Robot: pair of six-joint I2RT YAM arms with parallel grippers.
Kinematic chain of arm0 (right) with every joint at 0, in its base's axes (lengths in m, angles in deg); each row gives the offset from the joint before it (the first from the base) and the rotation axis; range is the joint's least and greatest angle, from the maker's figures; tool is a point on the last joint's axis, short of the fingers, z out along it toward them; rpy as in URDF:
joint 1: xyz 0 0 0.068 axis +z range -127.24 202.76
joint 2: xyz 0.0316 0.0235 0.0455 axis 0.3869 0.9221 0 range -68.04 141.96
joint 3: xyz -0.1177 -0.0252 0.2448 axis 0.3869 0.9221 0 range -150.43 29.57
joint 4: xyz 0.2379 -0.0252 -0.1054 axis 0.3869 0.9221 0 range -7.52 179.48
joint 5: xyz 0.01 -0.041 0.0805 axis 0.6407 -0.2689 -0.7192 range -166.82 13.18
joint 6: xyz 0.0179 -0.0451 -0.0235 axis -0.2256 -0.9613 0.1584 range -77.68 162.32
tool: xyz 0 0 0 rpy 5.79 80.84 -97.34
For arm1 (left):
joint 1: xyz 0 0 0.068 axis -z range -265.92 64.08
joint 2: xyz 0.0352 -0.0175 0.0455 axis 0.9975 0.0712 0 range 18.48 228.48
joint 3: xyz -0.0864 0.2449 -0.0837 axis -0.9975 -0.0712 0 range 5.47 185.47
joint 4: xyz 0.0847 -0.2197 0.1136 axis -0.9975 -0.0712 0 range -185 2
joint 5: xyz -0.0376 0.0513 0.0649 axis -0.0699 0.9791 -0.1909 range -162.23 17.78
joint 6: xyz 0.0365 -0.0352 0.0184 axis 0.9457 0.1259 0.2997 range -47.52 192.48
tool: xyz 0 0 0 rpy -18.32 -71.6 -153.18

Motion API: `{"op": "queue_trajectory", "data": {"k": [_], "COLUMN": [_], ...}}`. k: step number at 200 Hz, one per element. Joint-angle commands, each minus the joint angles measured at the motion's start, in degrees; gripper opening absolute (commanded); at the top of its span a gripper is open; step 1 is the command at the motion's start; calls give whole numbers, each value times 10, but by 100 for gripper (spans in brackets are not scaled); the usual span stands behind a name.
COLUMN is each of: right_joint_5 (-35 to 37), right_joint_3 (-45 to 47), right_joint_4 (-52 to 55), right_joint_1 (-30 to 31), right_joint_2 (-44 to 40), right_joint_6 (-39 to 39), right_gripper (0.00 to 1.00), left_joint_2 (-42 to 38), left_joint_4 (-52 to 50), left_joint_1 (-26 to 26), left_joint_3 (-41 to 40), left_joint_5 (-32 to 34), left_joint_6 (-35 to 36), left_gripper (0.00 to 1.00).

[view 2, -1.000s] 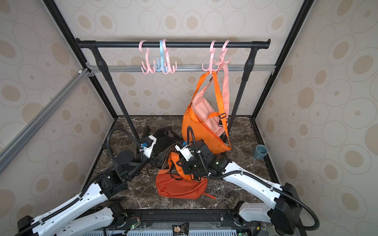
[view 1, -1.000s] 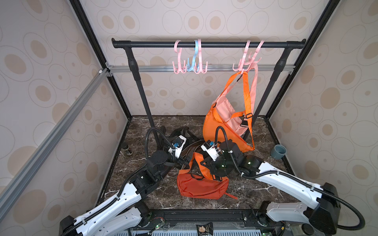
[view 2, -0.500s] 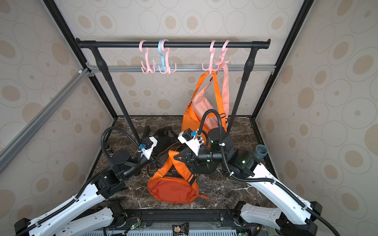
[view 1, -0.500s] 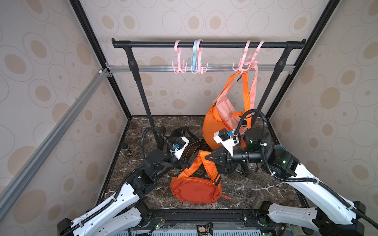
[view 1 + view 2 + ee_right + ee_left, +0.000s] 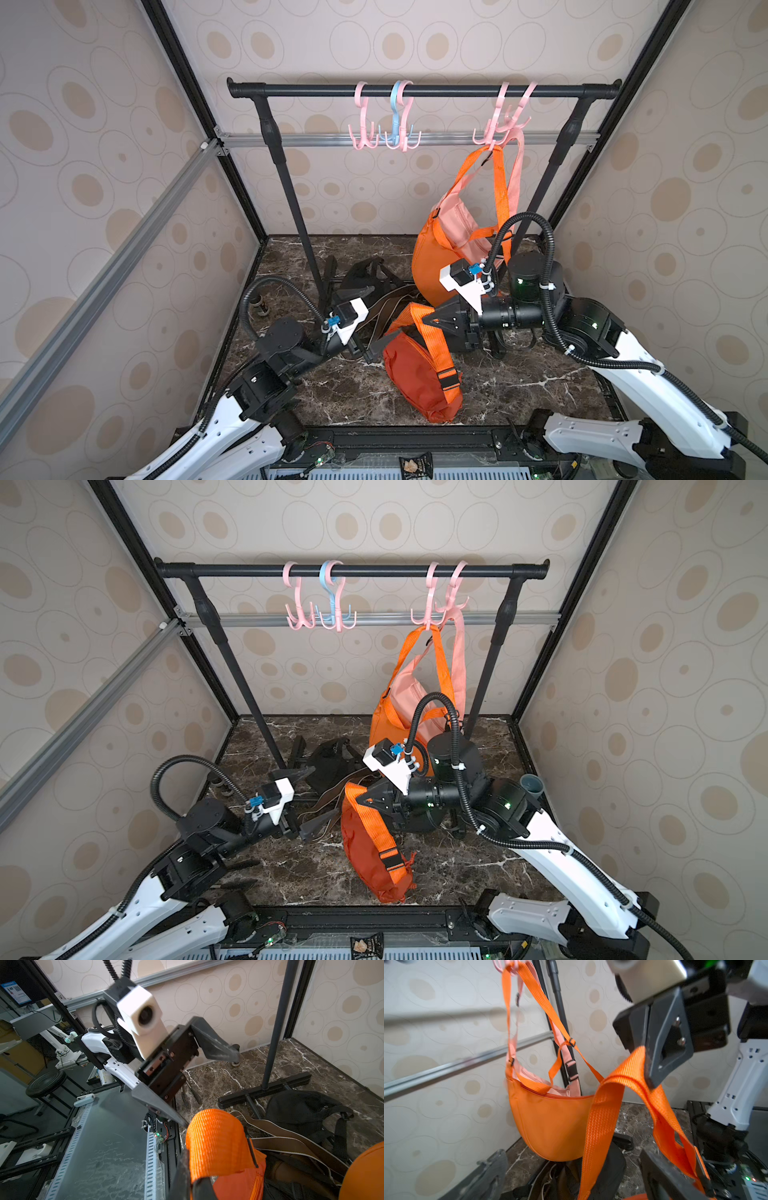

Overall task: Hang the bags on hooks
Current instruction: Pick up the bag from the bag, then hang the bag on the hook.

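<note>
Two arms work over a marble floor (image 5: 519,374), shown in both top views.

Right gripper (image 5: 426,322): my jaws are closed on the strap (image 5: 432,345) of the red bag (image 5: 419,382), pinching the webbing at its fold. In the left wrist view the strap falls away on both sides of that pinch. The red bag hangs below this grip at centre near, slanting down toward the near edge. Whether its low end rests on the floor I cannot tell.

Left gripper (image 5: 305,800): my jaws stand wide apart and hold nothing, just left of the strap. The nearer finger lies close beside the red bag's upper end; contact is unclear.

Rail (image 5: 415,90): spans the far side from left to right. Three free hooks (image 5: 365,143), two pink and one blue, hang left of its middle. Two right hooks (image 5: 496,124), both pink, carry an orange bag (image 5: 432,266) and a pink bag (image 5: 457,224) by their straps. Both bags hang just beyond my right wrist.

Black bag (image 5: 370,270) and brown strap (image 5: 384,309): on the floor, just far of the left gripper.

Cup (image 5: 532,785): at the right of the floor, partly hidden behind my right arm.
</note>
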Motion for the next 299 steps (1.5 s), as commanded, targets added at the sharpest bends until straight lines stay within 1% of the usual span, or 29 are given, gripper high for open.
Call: {"op": "queue_trajectory", "data": {"k": [1,22,39,49,56,61,72,82,87,93,118,145,166,192,212,218,240,252,280,285,290,299], "right_joint_5": [-27,-42,-50,-52,-51,-47,-28,-12,4,23,126,231,258,285,279,277,278,248,191,176,156,117], "right_joint_3": [-39,-53,-58,-62,-62,-62,-66,-73,-77,-83,-107,-168,-249,-370,-472,-516,-587,-613,-666,-674,-680,-689], "right_joint_4": [4,10,16,19,21,21,26,34,38,41,37,25,24,42,70,77,72,57,19,11,3,-14], "right_joint_1": [1,1,1,1,1,1,1,1,1,1,-3,-26,-67,-111,-147,-158,-200,-239,-323,-348,-370,-408], "right_joint_2": [-3,-3,0,1,-1,-4,-9,-14,-16,-17,-19,-5,24,79,133,149,189,206,248,256,265,280], "right_joint_6": [-17,-20,-21,-22,-23,-24,-27,-33,-34,-35,-26,-6,14,20,22,25,32,55,120,134,152,193], "right_gripper": [0,0,0,0,0,0,0,0,0,0,0,0,0,0,0,0,0,0,0,0,0,0], "left_joint_2": [52,74,91,97,98,97,90,80,75,69,71,135,205,296,379,403,482,531,650,667,678,685], "left_joint_4": [-12,10,17,17,17,18,15,15,17,19,4,-32,-55,-74,-115,-127,-159,-183,-259,-267,-268,-257], "left_joint_1": [-2,-2,-2,-2,-2,-3,-3,-3,-3,-3,-3,-2,-2,-2,-3,-2,-2,-2,-2,-3,-2,-2], "left_joint_3": [12,15,25,31,36,38,47,57,62,68,124,237,351,479,606,643,765,828,1020,1049,1064,1064], "left_joint_5": [-62,-79,-70,-62,-54,-45,-19,11,27,47,103,185,215,223,232,237,251,258,262,262,264,271], "left_joint_6": [-11,-16,-12,-8,-3,2,11,19,21,25,41,34,19,3,5,6,6,3,-2,-2,0,2], "left_gripper": [100,100,100,98,94,84,46,19,8,0,0,0,0,0,0,0,0,0,0,0,0,0]}}
